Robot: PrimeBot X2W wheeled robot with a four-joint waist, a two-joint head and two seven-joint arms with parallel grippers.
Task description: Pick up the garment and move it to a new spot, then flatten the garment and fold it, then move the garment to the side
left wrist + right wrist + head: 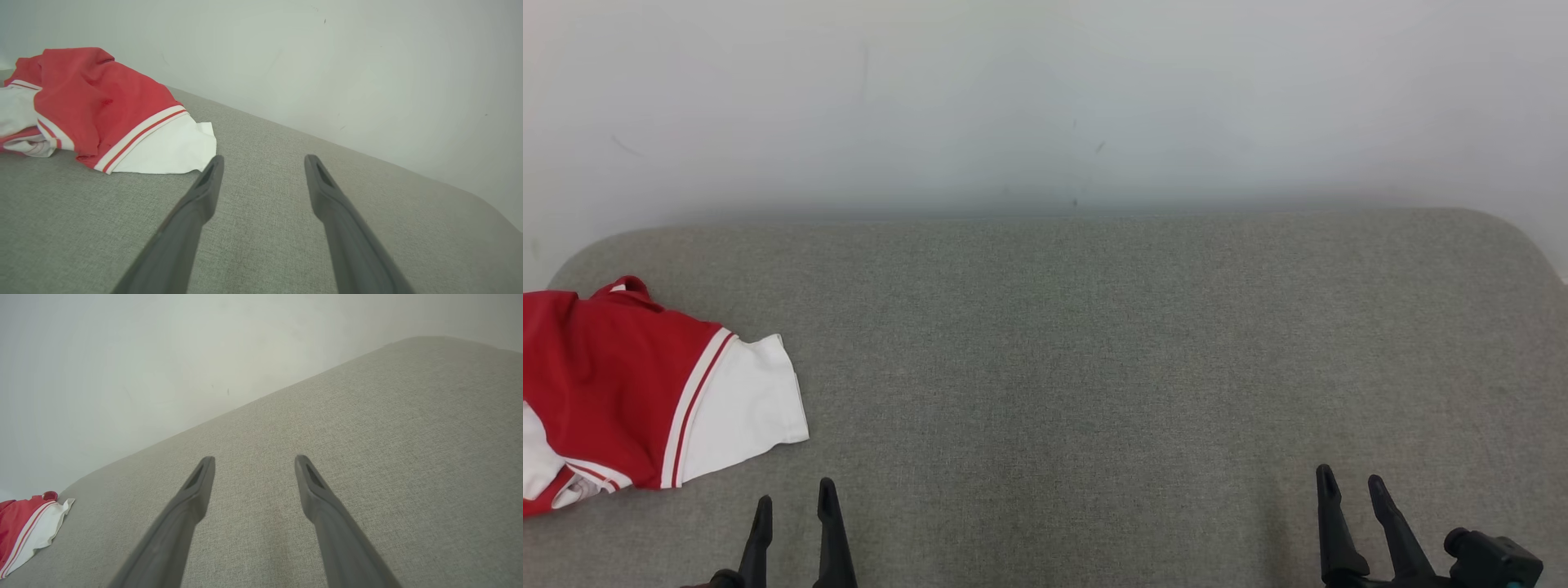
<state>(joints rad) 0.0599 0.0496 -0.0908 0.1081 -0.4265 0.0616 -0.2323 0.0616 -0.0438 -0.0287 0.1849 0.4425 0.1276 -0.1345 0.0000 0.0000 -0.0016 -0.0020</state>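
One garment [613,392] bunched left of left gripper [795,492], apart.

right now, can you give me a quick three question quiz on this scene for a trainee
1. Multiple choice: where does the garment lie on the grey surface?
A) at the robot's far left
B) in the centre
C) at the robot's far right

2. Fill in: the sleeve that lies nearest the left hand is ____ in colour.

3. True or false: the left hand and the right hand both stand open and hold nothing.

Key:
1. A
2. white
3. true
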